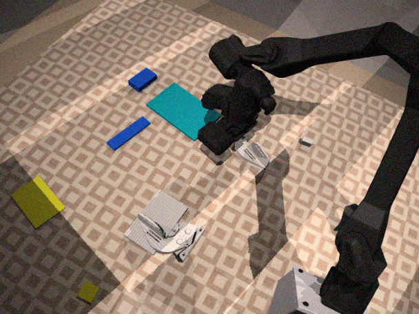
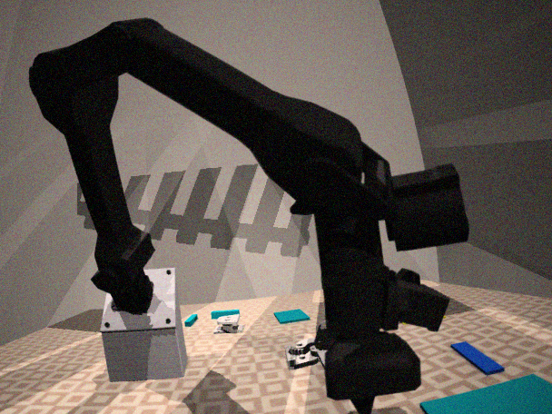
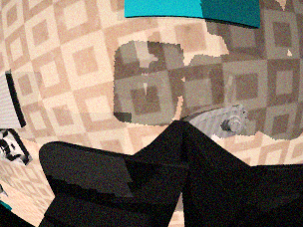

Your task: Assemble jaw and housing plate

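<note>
My gripper (image 2: 362, 409) (image 3: 178, 126) is shut, and nothing shows between its fingertips. A loose pale grey jaw (image 1: 254, 154) (image 3: 211, 122) with slots and a round knob lies beside and partly behind the fingers. It looks separate from them; whether it touches them cannot be told. The pale assembly (image 1: 187, 237) (image 2: 300, 359) (image 3: 15, 148) stands apart, with a curved slotted jaw (image 1: 155, 235) on it. A ridged pale plate (image 1: 167, 208) (image 3: 10, 102) lies at the assembly, overlapping that jaw in the top view. Gear mesh cannot be made out.
A teal plate (image 1: 176, 107) (image 2: 504, 397) (image 3: 164, 8) lies by the gripper. A blue bar (image 1: 128, 133) (image 2: 477, 358) and blue block (image 1: 142, 79) lie beyond. A small pale block (image 1: 305, 141) is on the other side. Yellow pieces (image 1: 36, 203) lie farther off.
</note>
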Motion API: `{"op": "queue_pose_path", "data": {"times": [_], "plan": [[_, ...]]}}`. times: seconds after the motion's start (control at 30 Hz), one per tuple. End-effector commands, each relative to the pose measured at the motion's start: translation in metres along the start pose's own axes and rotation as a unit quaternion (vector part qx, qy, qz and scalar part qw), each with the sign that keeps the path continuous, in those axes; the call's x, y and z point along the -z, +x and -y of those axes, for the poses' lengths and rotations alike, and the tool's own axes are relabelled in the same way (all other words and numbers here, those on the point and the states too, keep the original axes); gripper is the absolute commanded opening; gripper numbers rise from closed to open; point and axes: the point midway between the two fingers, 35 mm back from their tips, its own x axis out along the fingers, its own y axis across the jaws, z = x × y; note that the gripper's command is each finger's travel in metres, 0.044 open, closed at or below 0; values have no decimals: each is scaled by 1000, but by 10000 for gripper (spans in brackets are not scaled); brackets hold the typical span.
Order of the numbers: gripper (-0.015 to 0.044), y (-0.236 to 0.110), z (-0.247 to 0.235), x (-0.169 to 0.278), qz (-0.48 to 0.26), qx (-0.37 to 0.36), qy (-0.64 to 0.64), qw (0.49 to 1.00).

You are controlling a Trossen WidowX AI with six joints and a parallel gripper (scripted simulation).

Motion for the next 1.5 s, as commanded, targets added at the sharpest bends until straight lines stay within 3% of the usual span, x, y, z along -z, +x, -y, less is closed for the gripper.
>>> {"op": "queue_pose_path", "data": {"times": [0.0,0.1,0.23,0.8,1.47], "plan": [[0,-20,0,-2,1,-2,1,1000],[0,-56,-3,-2,2,-1,1,1000],[0,-58,-3,-2,2,-1,1,1000],[440,-52,-4,-5,9,-4,1,1000],[440,-52,-4,-5,9,-4,1,1000]]}}
